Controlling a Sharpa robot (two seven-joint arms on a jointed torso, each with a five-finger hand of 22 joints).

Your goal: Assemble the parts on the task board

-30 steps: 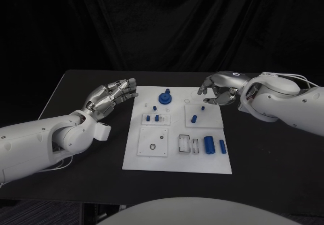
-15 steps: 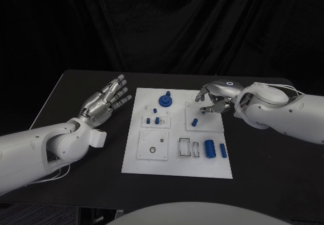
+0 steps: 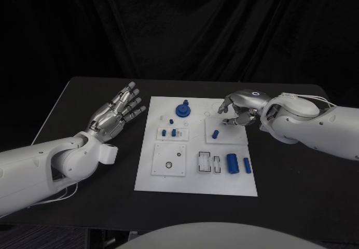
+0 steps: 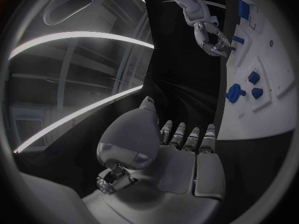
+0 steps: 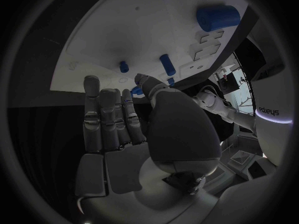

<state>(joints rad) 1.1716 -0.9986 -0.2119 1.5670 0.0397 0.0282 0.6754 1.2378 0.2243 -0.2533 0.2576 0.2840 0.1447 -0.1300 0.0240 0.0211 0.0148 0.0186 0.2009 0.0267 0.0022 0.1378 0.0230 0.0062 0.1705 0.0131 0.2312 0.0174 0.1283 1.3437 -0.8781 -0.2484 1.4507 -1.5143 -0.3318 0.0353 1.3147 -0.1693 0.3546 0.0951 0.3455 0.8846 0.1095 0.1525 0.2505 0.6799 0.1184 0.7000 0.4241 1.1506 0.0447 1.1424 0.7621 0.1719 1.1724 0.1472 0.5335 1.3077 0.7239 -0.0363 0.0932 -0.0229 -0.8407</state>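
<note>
Nearby, black table (image 3: pixel 82 98) around task board (image 3: pixel 196 182).

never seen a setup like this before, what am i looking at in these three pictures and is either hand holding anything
This is a robot with two white arms, each ending in a silver many-fingered hand, working at a black table. The wide picture comes from a camera on its head, looking down. The two round pictures come from fisheye cameras at the wrists, each looking out over that arm's own hand.

In the middle of the table lies a white task board with small blue parts on it, which the robot is meant to assemble.

The left hand is held beside the board with fingers spread, holding nothing. The right hand is over the board's far right corner with fingers curled. It isn't holding anything either.
</note>
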